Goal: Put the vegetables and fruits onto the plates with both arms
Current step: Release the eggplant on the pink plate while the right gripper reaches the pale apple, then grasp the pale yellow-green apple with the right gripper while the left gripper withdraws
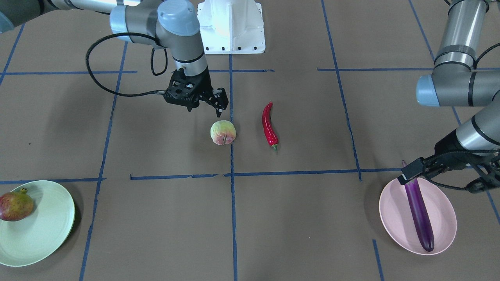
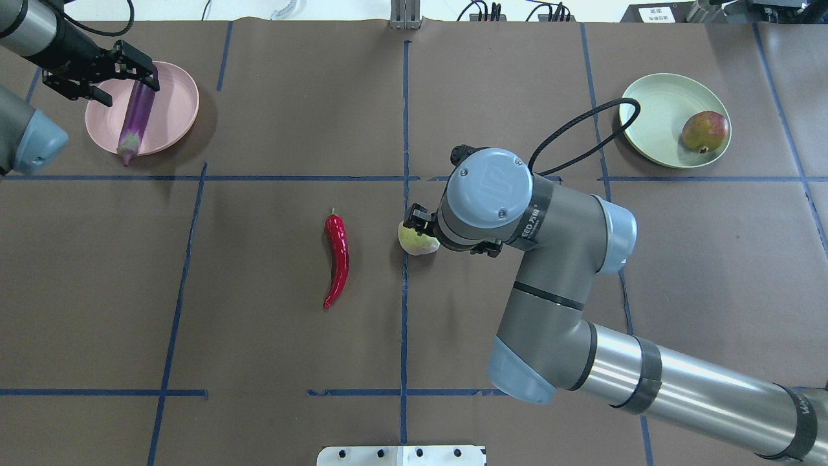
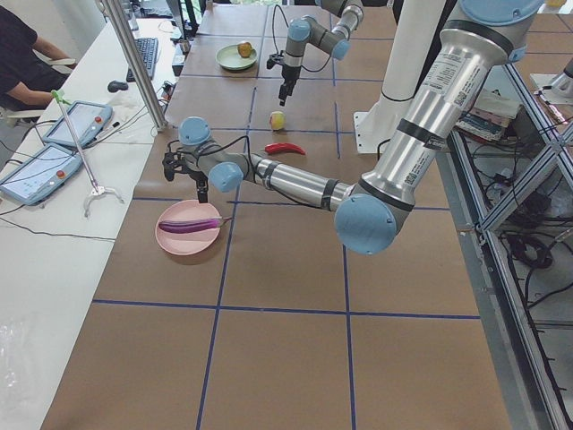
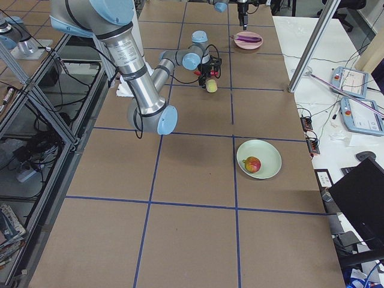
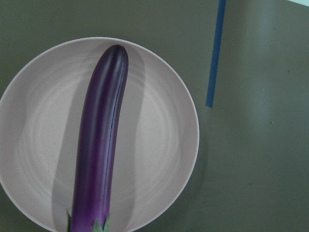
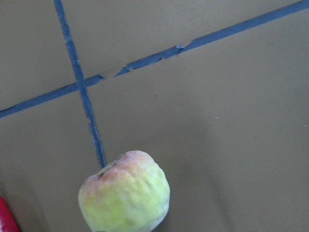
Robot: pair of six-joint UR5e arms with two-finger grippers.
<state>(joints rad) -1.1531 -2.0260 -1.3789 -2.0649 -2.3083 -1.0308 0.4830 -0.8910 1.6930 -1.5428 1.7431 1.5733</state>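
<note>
Brown paper-covered table point(image 1: 297, 226) ruled into squares by blue tape lines point(image 1: 233, 218). The round pale pink shallow plate point(image 1: 394, 218) sits at the corner where the operators' edge meets the robot's left end. It holds the long glossy purple eggplant point(image 1: 418, 210), laid across it with the cap reaching its rim. The black two-finger left gripper point(image 2: 129, 87) hangs over that plate, jaws apart and holding nothing.

The round pale mint green plate point(image 1: 43, 230) sits at the opposite corner of the operators' edge. It holds the red-yellow mottled pomegranate point(image 1: 15, 206) near its rim.

At the table's centre lie the pale yellow-green, pink-blushed apple-like fruit point(image 1: 223, 132), on a tape line, and the curved glossy red chili pepper point(image 1: 269, 125) near it; the two do not touch. The black two-finger right gripper point(image 1: 205, 109) hangs just on the robot's side of the fruit, jaws apart and not touching it.

Wide bare paper separates the centre from both plates. Lettering on the grey-silver right arm point(image 2: 556, 259) is too small to read.
</note>
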